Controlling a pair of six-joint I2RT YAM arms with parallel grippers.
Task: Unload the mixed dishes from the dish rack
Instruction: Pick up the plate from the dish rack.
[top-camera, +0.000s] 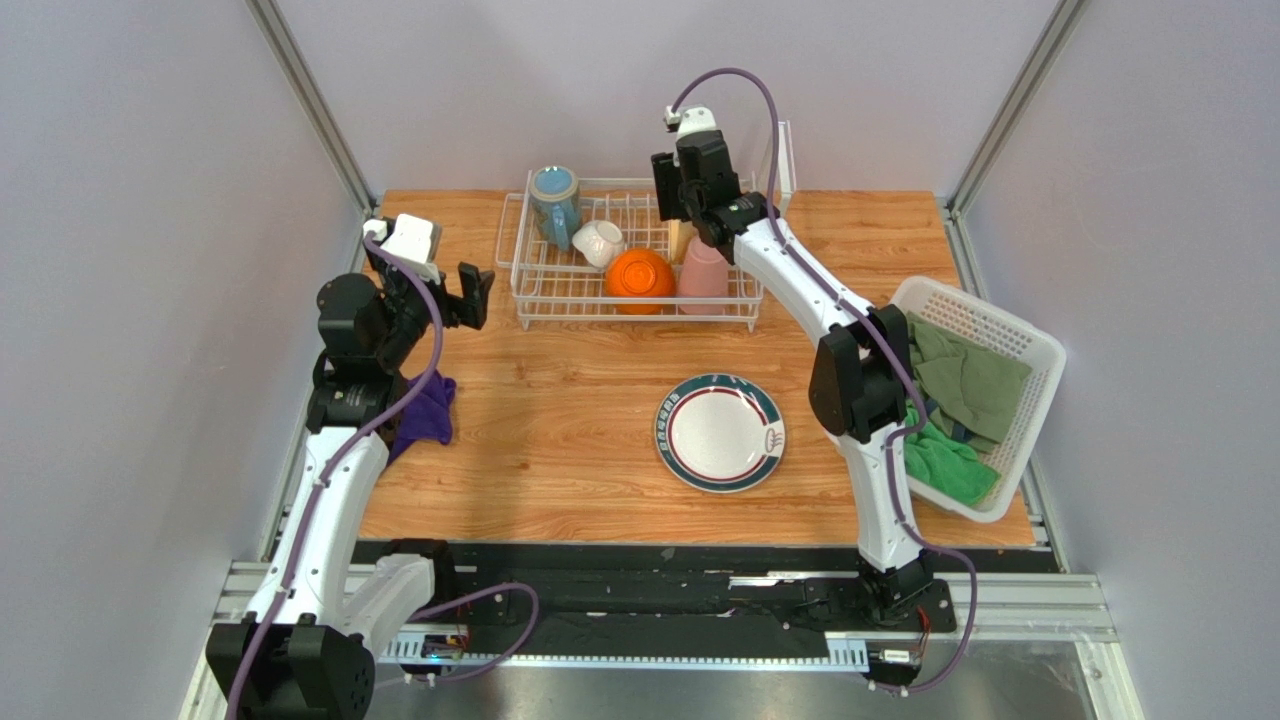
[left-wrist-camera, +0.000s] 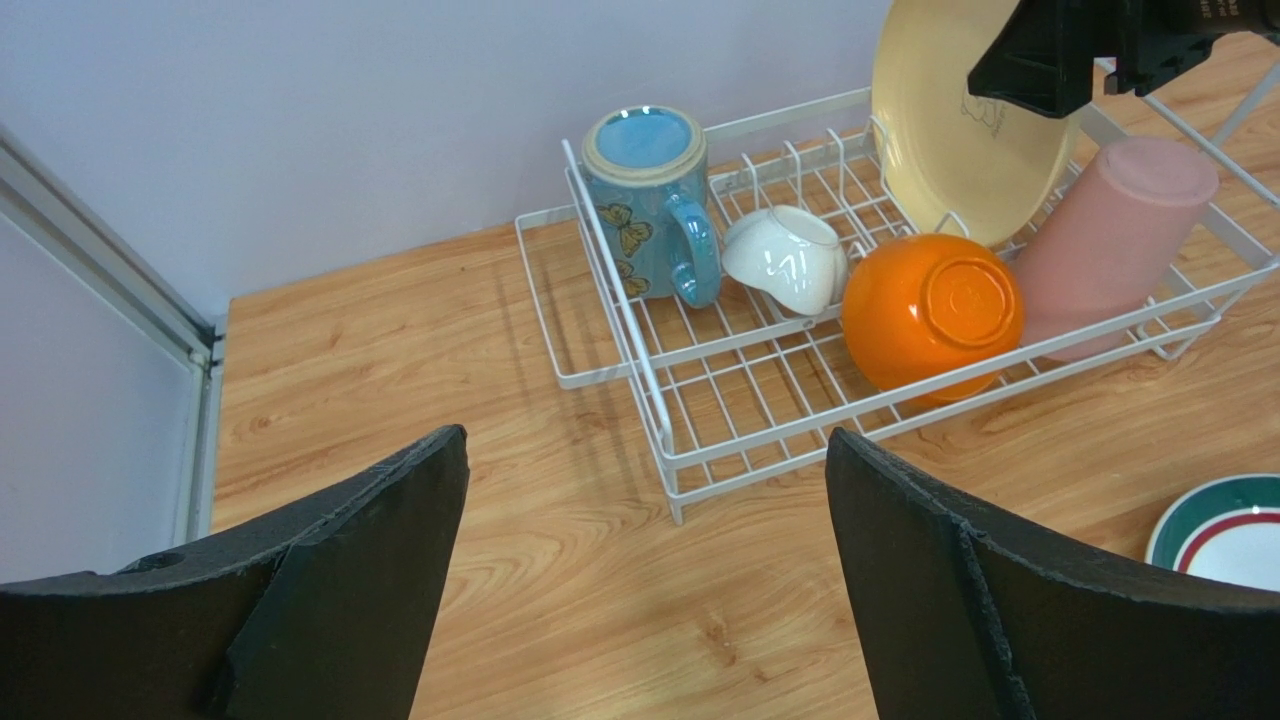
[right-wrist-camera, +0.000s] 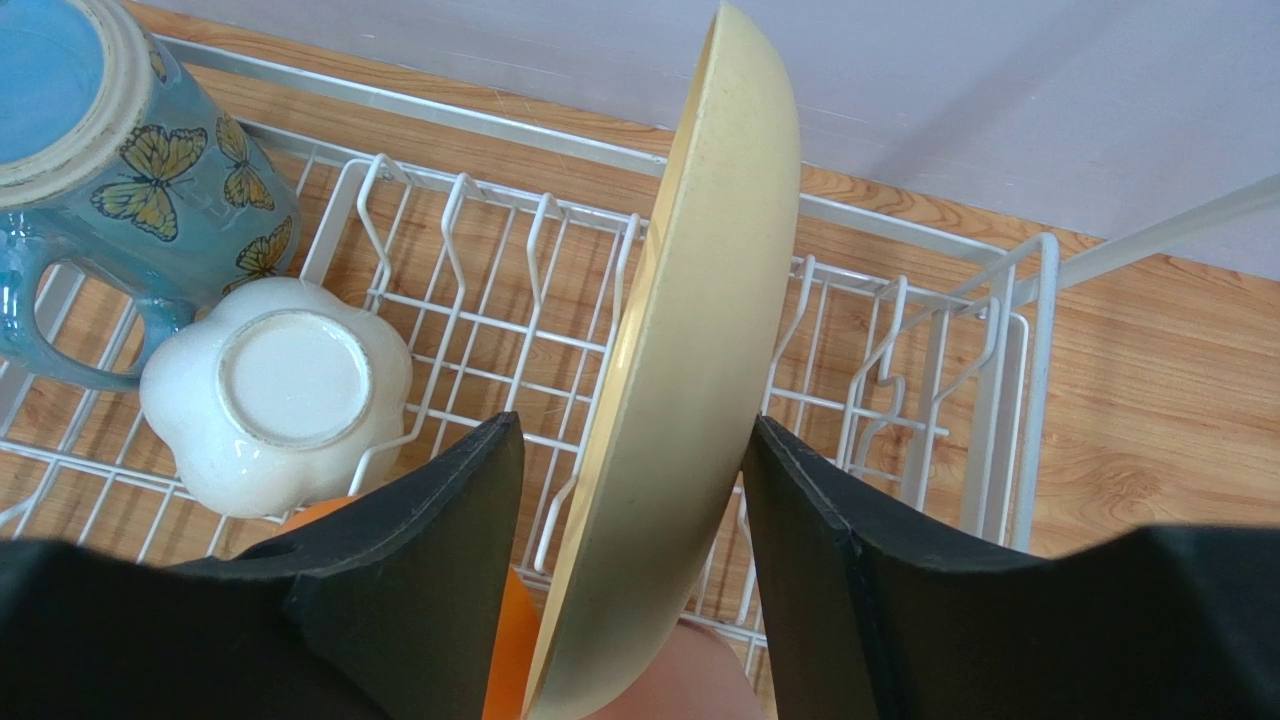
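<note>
**Spread jaws astride the cream-yellow plate (right-wrist-camera: 721, 270)**

On the right gripper (right-wrist-camera: 631, 450): parted to either side of that plate, which stands on edge in the dish rack (right-wrist-camera: 902, 360). A sliver of wire visible between one pad and the plate's face; the other pad at or almost on its back. Not pinching yet, by the look of it.

On the left gripper (left-wrist-camera: 646, 450): parted wide, holding nothing, hovering above the table (top-camera: 556, 435) short of the rack.

Also racked: blue mug (left-wrist-camera: 649, 195), small white bowl (right-wrist-camera: 278, 390), orange bowl (left-wrist-camera: 932, 308) and pink tumbler (left-wrist-camera: 1120, 225), the last two close by the plate's foot. Already out and lying flat on the table: dark-rimmed plate (top-camera: 720, 432).

Handling, as a judgement: likely stiff, slick-surfaced and chippable, with some weight for a rim pinch. Best taken at the upper rim, pads flat on both faces and deep enough to stop it swivelling. Then lifted straight up out of the wire prongs before any swing sideways, minding the tumbler and bowl.
</note>
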